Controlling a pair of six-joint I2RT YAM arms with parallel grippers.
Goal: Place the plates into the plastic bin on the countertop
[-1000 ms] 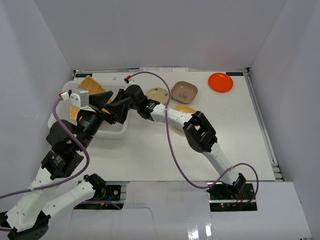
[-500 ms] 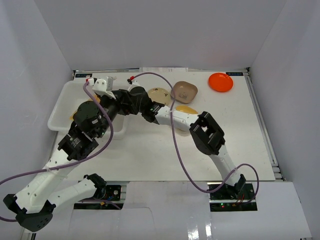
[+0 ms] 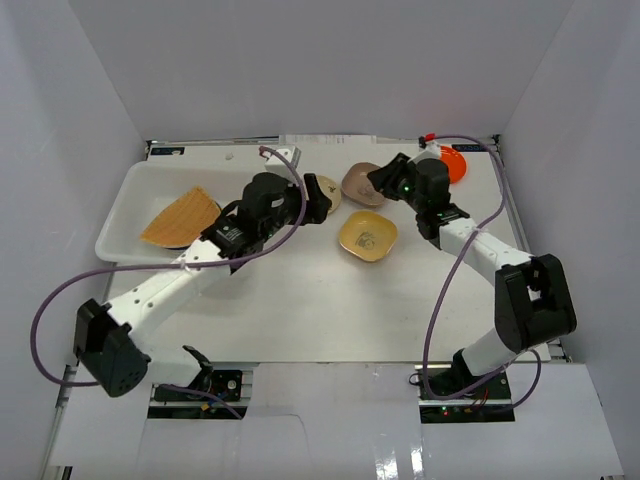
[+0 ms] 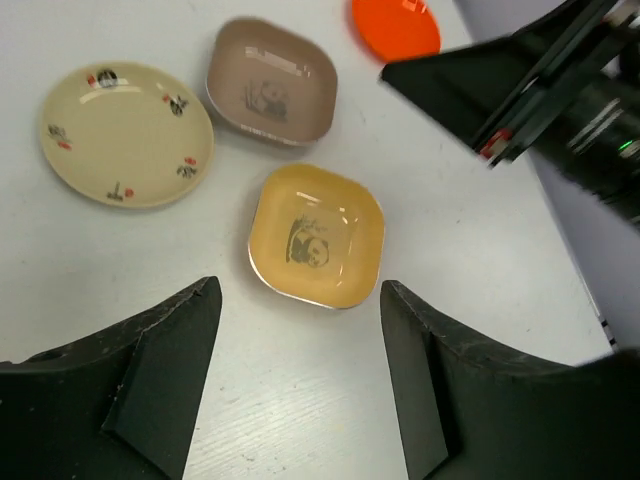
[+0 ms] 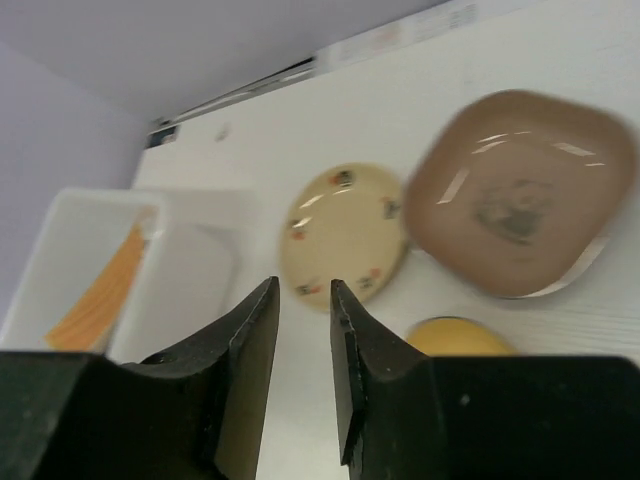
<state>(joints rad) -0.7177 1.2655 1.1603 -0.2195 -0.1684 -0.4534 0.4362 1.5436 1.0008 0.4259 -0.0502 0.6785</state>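
Note:
The plastic bin (image 3: 128,192) stands at the far left of the countertop (image 3: 300,310) and holds the orange woven fan-shaped plate (image 3: 180,217). My left gripper (image 3: 322,200) is open and empty, above the counter beside the round cream plate (image 4: 125,133). In the left wrist view its fingers frame the yellow square plate (image 4: 315,235) from above (image 4: 298,290). My right gripper (image 3: 372,180) hovers over the brown square plate (image 3: 358,188), its jaws a narrow gap apart with nothing between them (image 5: 300,288). The orange-red plate (image 3: 457,166) lies at the far right, partly behind the right arm.
White panels wall the counter on the left, back and right. The right gripper's fingers (image 4: 500,90) show in the left wrist view, well above the counter. The bin (image 5: 60,240) and the fan plate (image 5: 100,290) show left in the right wrist view.
Both arms have swung right, away from the bin. The fan plate now lies free in the bin. My left gripper is over the cream and yellow plates, my right over the brown one.

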